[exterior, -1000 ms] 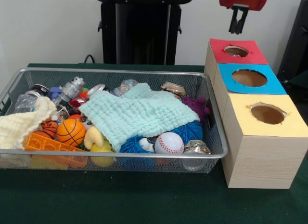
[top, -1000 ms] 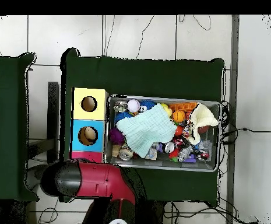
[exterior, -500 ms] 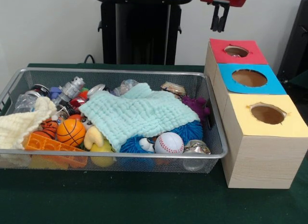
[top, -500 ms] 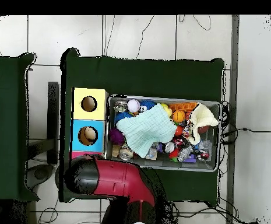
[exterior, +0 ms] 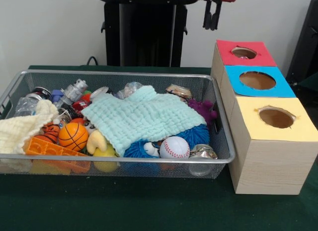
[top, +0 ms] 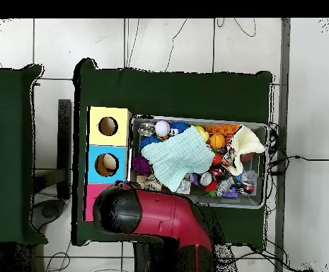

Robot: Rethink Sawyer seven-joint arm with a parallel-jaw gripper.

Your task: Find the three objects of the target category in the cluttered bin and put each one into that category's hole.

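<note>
The hand point(exterior: 212, 20) hung high at the near side of the desk point(exterior: 149, 211), above and just left of the red-panelled hole point(exterior: 244, 52), its two dark fingers close together with nothing between them. From above, the red arm point(top: 160, 216) covered the near corner of the bin point(top: 262, 205) and most of the red panel point(top: 90, 202).

The bin sat on the green desk, left of the row of boxes and just beside it. A mint-green waffle cloth point(exterior: 144, 116) lay spread over the middle of the clutter. At the left end a cream knitted cloth point(exterior: 20, 129) draped over the rim. A small basketball point(exterior: 73, 136), a baseball point(exterior: 174, 147) and a blue spiky ball point(exterior: 196, 135) showed near the front wall. I could not see any spotted fabric scraps among the things.

The blue-panelled hole point(exterior: 257, 80) and the yellow-panelled hole point(exterior: 276, 117) stood farther from me in the row.
</note>
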